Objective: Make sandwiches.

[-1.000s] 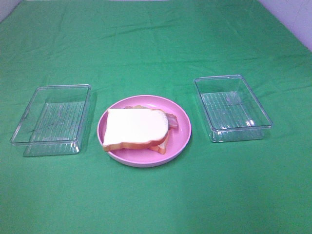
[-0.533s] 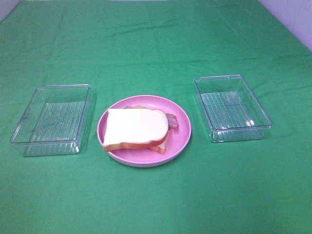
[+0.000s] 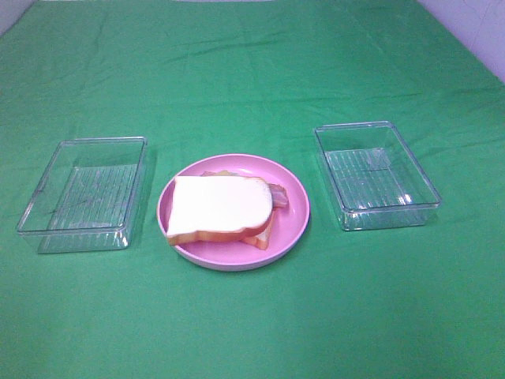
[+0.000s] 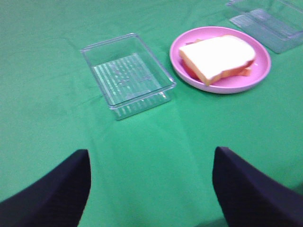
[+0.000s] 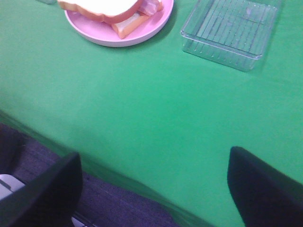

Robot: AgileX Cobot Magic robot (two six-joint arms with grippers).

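Observation:
A sandwich (image 3: pixel 221 208) lies on the round pink plate (image 3: pixel 296 225) in the middle of the green cloth. Its top slice is white bread with an orange-brown crust, and a reddish bacon strip (image 3: pixel 278 195) pokes out at the right side. The same sandwich (image 4: pixel 218 56) shows in the left wrist view and the sandwich (image 5: pixel 110 8) at the edge of the right wrist view. Neither arm appears in the exterior high view. My left gripper (image 4: pixel 150 187) stands open over bare cloth, well back from the plate. My right gripper (image 5: pixel 154 187) is open near the table's front edge, holding nothing.
A clear plastic tray (image 3: pixel 83 193) sits left of the plate and a second clear tray (image 3: pixel 375 174) sits right of it; nothing lies in either. The cloth's front edge (image 5: pixel 118 179) drops off to a dark floor under the right gripper.

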